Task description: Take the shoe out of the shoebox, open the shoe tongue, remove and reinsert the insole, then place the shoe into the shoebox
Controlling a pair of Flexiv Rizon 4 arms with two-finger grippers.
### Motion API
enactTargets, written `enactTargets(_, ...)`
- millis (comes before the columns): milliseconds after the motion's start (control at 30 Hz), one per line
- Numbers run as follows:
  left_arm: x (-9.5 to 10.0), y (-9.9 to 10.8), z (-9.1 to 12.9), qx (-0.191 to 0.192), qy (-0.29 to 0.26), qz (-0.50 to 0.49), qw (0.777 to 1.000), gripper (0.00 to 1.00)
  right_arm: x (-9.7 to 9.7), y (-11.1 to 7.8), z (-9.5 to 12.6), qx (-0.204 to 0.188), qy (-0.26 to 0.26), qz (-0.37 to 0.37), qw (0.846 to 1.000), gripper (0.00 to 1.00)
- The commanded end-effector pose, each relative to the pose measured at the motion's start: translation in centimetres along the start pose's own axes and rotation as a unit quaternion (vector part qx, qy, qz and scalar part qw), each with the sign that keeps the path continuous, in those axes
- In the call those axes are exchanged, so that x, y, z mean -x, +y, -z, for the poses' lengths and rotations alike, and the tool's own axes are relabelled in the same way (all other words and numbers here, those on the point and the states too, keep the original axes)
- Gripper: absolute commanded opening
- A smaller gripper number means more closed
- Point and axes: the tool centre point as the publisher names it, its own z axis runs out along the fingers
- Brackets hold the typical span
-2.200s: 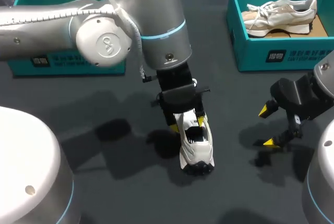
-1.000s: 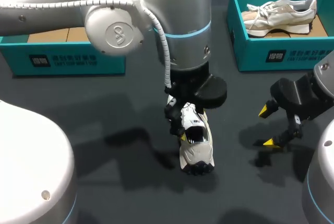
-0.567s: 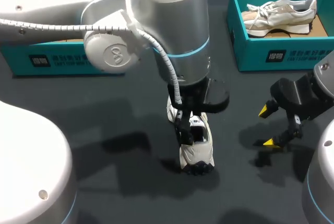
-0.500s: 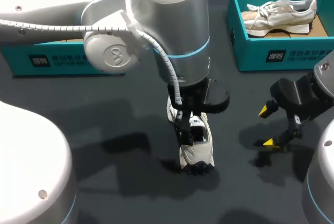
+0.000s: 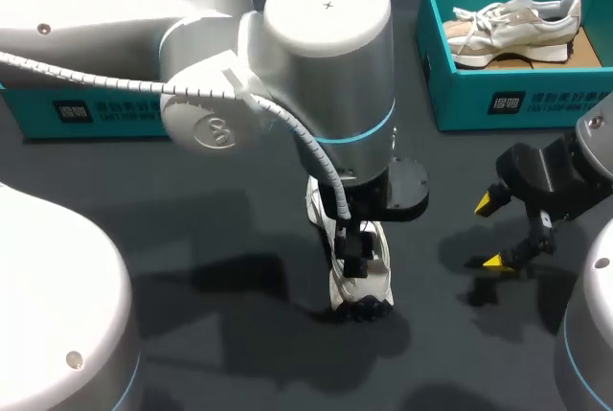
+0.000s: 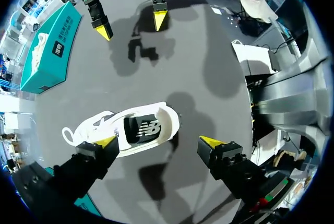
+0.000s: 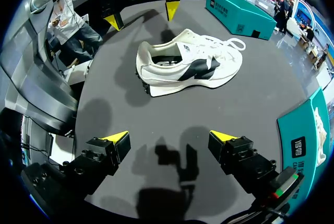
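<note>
Holding my left gripper (image 6: 159, 141) over the white shoe (image 6: 130, 130), fingers standing wide apart and gripping nothing, shoe sitting on the dark table (image 5: 115, 181) outside the teal shoebox (image 5: 536, 104), my right gripper (image 7: 168, 136) hanging open and empty off to its side, well apart

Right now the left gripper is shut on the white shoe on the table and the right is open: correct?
No. The left wrist view shows the left gripper open, one finger clear of the white shoe. The right gripper is open.
</note>
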Motion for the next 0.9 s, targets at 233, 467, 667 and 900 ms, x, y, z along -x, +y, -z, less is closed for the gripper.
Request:
enactTargets(233,-0.4,-2.2,-3.4,0.021,0.017,0.04,0.999,1.0,-0.2,0.0,0.0,-0.001,-0.001,0.0,1.0,1.0)
enactTargets(467,-1.2,-1.9,-4.8,0.029,0.034,0.041,0.998,1.0,-0.2,0.0,0.0,-0.001,-0.001,0.0,1.0,1.0)
enactTargets(667,-1.9,-1.7,-6.1,0.046,0.036,0.046,0.997,0.95,-0.2,0.0,0.0,-0.001,-0.001,0.0,1.0,1.0)
enactTargets(900,-2.6,-1.4,-7.7,0.061,0.035,0.048,0.996,0.87,-0.2,0.0,0.0,-0.001,-0.001,0.0,1.0,1.0)
